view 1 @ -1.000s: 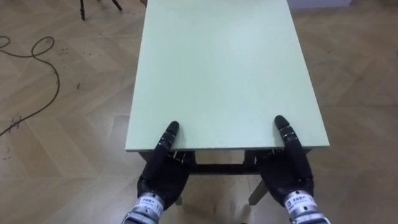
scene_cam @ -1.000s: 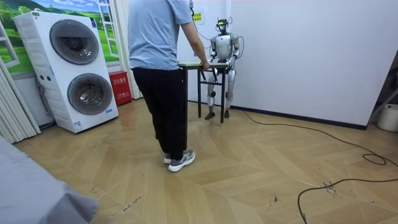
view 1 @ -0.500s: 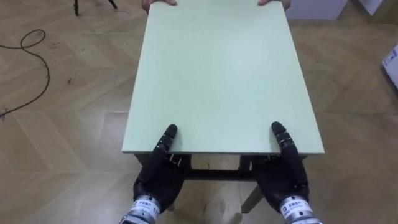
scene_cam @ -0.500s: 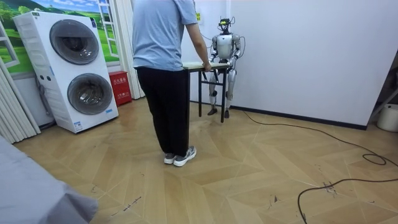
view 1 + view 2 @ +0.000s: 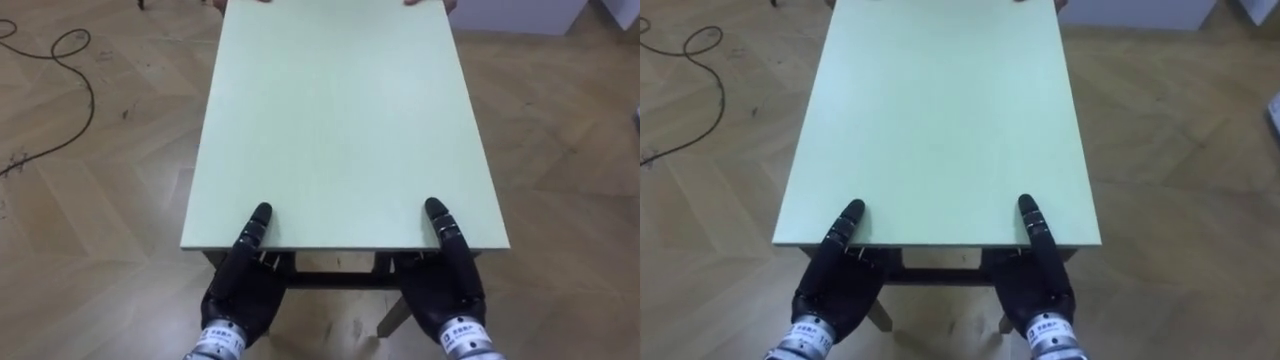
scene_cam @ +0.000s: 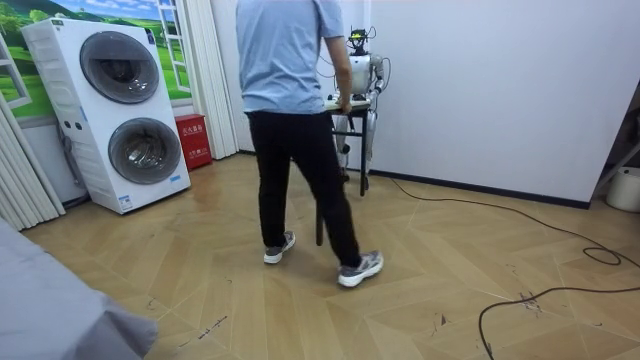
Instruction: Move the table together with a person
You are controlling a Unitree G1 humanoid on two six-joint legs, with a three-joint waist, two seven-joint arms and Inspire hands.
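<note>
Table [image 5: 340,120], pale green on top with dark framing beneath, fills the middle of the eye views. Its long axis runs from the bottom of the frame straight up toward the top, one short edge at the robot and the other at the top margin, where the person's hands reach its far corners. The left hand [image 5: 238,288] sits at the lower left of that near edge and the right hand [image 5: 452,290] at the lower right. Each has a thumb laid flat on top of the board and the rest tucked beneath it, so both hands are closed on the edge. Around the table lies the herringbone wood floor [image 5: 90,200]. In the room view the person [image 6: 300,130] stands mid-stride with back to the camera at the far end, the robot beyond by the white wall, and stacked washing machines [image 6: 130,110] stand at the room view's left. The carry seems under way. To do it well, the robot should hold both hands at one height so the top stays level, match the person's pace without pushing or lagging, and let the long axis line up with the walk.
</note>
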